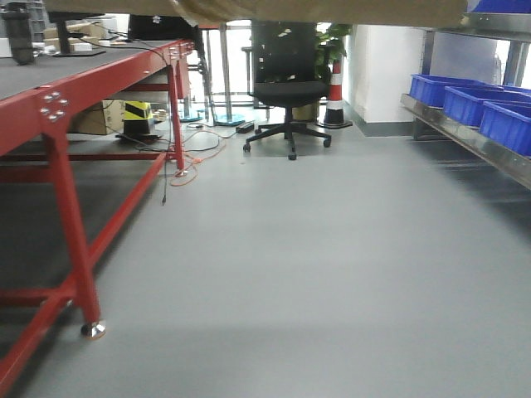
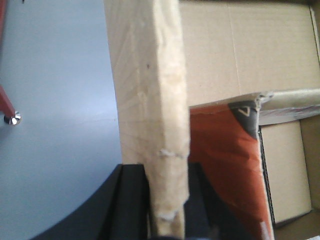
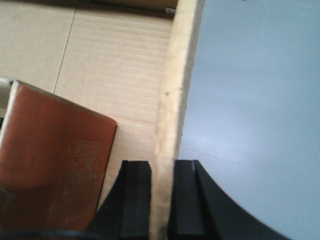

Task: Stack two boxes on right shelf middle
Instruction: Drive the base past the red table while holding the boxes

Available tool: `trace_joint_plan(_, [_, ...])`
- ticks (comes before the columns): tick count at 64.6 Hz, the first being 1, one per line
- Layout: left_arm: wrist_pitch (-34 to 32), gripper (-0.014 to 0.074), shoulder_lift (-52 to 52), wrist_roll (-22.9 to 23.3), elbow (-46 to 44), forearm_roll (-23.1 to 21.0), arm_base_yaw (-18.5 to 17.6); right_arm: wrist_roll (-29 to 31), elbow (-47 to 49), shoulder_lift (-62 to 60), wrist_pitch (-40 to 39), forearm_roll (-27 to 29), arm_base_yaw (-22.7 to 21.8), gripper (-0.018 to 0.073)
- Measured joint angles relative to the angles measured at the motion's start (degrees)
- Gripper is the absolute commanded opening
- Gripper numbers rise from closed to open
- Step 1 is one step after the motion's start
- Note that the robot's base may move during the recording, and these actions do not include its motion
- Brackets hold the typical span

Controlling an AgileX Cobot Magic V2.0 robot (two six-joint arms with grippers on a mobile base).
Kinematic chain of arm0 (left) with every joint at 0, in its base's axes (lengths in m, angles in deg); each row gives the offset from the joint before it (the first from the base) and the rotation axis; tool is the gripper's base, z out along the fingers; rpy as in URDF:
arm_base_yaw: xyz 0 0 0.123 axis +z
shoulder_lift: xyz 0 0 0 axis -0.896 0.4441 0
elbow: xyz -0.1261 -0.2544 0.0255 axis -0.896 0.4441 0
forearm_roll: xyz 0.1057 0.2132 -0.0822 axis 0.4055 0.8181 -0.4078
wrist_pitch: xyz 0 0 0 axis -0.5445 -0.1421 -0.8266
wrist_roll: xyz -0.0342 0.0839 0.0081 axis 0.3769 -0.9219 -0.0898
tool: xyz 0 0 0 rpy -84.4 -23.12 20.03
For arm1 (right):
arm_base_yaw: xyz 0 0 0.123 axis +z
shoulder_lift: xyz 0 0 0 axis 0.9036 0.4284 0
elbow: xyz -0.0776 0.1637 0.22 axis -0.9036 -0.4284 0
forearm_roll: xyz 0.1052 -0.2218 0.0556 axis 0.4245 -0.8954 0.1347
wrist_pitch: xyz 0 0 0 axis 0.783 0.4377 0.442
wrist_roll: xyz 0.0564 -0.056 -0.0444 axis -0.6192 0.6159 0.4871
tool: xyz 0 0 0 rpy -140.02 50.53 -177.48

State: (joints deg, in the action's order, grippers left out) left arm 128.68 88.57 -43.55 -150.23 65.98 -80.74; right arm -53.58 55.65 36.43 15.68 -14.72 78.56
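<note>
A large plain brown cardboard box hangs open-topped between my two arms, above the grey floor. My left gripper is shut on its left wall, one black finger on each side. On the opposite wall, my right gripper is shut the same way. The box's underside runs along the top of the front view. Inside it lie a red-orange printed carton and a smaller plain brown box. The right shelf of stainless steel stands ahead on the right.
Blue bins fill the shelf's lower board, and a higher board shows above them. A red-framed, dark-topped table lines the left side. A black office chair and a striped cone stand far ahead. Grey floor lies between.
</note>
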Motion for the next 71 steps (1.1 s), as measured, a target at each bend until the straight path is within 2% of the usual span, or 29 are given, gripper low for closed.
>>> trace_joint_plan(71, [-0.1, -0.0111, 0.0, 0.0, 0.0, 0.0, 0.0, 0.0, 0.0, 0.0, -0.2, 0.0, 0.0, -0.0154])
